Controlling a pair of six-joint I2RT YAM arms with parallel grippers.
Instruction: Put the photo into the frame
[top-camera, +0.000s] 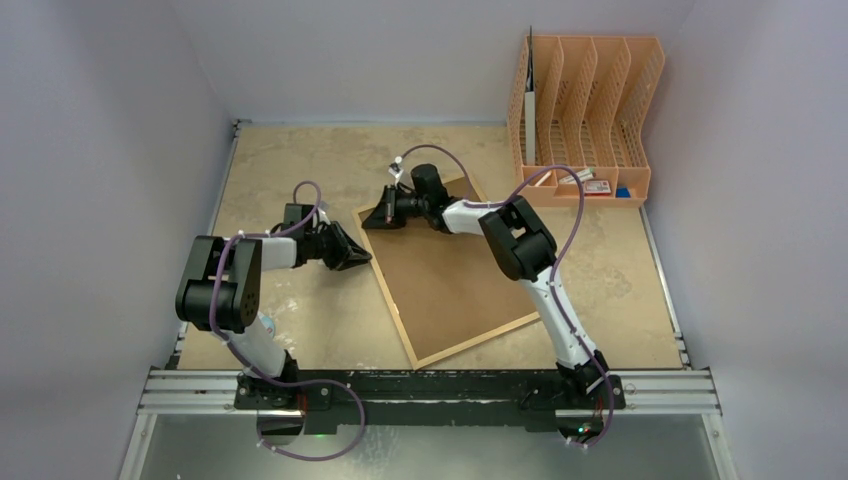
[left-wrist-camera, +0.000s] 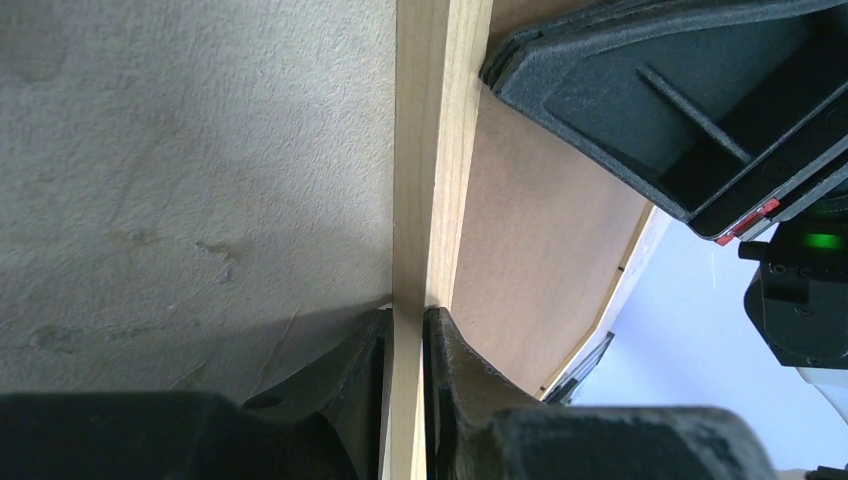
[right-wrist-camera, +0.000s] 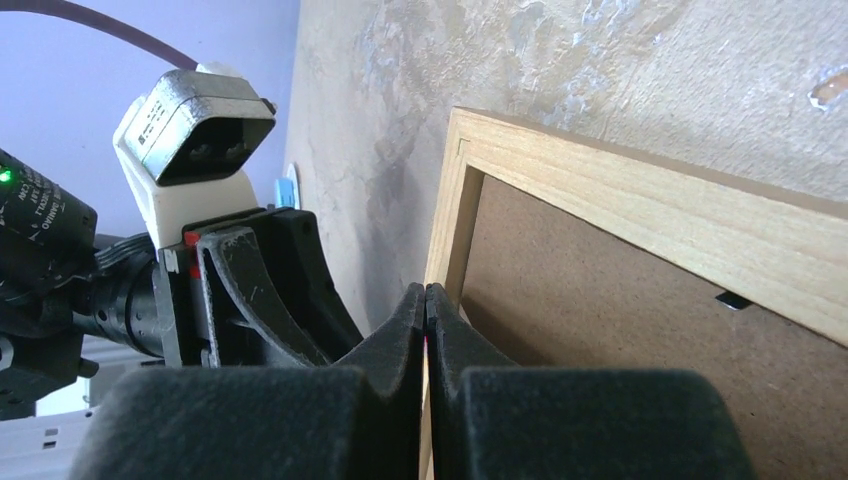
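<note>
The frame (top-camera: 460, 285) lies face down on the table with its brown fibreboard back up and its thin light-wood border round it. My left gripper (top-camera: 356, 256) is shut on the frame's left border (left-wrist-camera: 430, 150), one finger on each side of the wood. My right gripper (top-camera: 374, 218) is shut with its jaws pressed together, at the frame's far left corner (right-wrist-camera: 470, 140), just beside the border. Each wrist view shows the other gripper: the right one in the left wrist view (left-wrist-camera: 680, 110), the left one in the right wrist view (right-wrist-camera: 260, 290). The photo is not in view.
An orange plastic file organiser (top-camera: 585, 110) stands at the back right with small items (top-camera: 598, 185) in its base. Grey walls close in the table on both sides. The two grippers are close together at the frame's left side.
</note>
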